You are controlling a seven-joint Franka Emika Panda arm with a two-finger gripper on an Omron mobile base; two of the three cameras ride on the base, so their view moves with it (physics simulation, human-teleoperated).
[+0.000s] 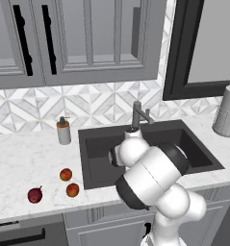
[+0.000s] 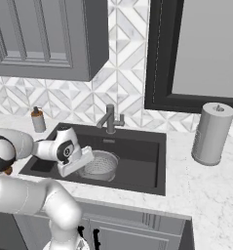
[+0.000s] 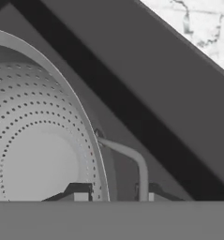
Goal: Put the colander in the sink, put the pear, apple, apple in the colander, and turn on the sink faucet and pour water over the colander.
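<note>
One colander [image 2: 99,165] sat inside the sink [image 2: 137,161], toward its left half, and in the hand view its perforated bowl [image 3: 33,140] and one thin side handle [image 3: 132,159] lay close below the camera. The pincer [image 3: 114,196] reached down at the colander's rim, its fingertips [image 3: 80,194] set one inside the rim and one outside it, not yet closed on the colander. Behind the basin stood the faucet [image 2: 110,118], with its spout angled over the sink. On the tabletop [image 1: 20,158] left of the sink lay two apples, one [image 1: 65,174] a little farther back than the other [image 1: 72,190], and the pear [image 1: 35,195] lay left of them nearer the front edge. A soap bottle [image 1: 63,130] stood by the wall, and a paper towel roll [image 2: 212,133] stood right of the sink.
</note>
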